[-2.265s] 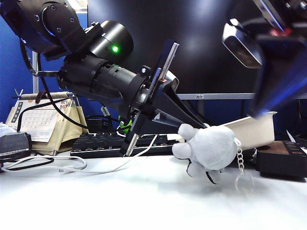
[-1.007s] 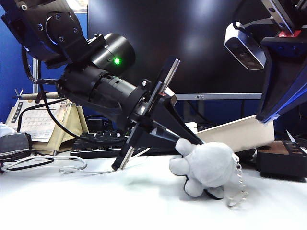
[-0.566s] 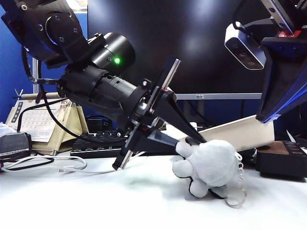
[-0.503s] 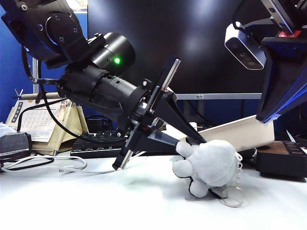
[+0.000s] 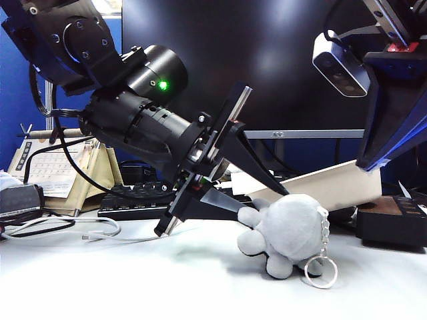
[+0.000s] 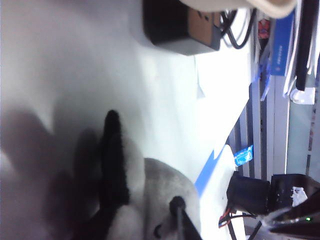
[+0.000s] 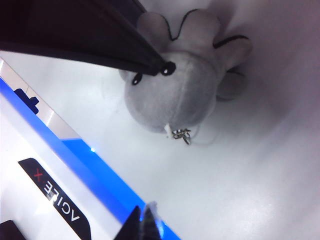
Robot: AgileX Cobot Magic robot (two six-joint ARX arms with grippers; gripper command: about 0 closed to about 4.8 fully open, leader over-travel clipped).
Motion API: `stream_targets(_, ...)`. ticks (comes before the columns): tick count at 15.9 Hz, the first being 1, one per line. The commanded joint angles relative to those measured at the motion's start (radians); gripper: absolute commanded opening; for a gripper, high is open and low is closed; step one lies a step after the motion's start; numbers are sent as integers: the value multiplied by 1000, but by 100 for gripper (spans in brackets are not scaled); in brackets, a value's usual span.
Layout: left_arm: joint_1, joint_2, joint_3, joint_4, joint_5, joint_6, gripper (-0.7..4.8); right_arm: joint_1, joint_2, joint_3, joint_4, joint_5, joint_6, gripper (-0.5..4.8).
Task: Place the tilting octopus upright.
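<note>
Since a second ago, the left tool [image 5: 248, 200] has spread its two black fingers apart and let go of the octopus [image 5: 288, 229]; before, they pinched the edge of one of its tentacles. The toy now rests on the white surface [image 5: 133, 280], settled lower and leaning somewhat toward the arm, with its keyring [image 5: 321, 272] hanging down to the surface on the side away from the tool. That suggests the release is under way and the toy may be close to upright, though its lean is hard to judge. In the exterior view the tool's fingertips sit just beside the octopus's head, one above and one level with it; contact cannot be ruled out.

From the left wrist, one dark finger [image 6: 114, 165] lies along the octopus [image 6: 165, 200], partly open around it.

From the right wrist, the octopus [image 7: 175, 95] lies below, a left finger [image 7: 100, 35] crossing its eyes. The right tool [image 7: 141, 222] hovers well above the toy; its tips look nearly together.
</note>
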Motion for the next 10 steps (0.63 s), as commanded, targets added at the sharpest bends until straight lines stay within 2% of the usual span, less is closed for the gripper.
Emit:
stream_targets(1,4,-3,3,8,-4,28,184,0,-4,3,-6,-6,-11,-1)
stream_targets(7,95,-3,3,-50,23,29,184,0,-4,3,-5,-6,-14,-1)
stream_targets(10,99,-3,3,-58,23,52,184,0,-4,3,2,-6,-14,-1)
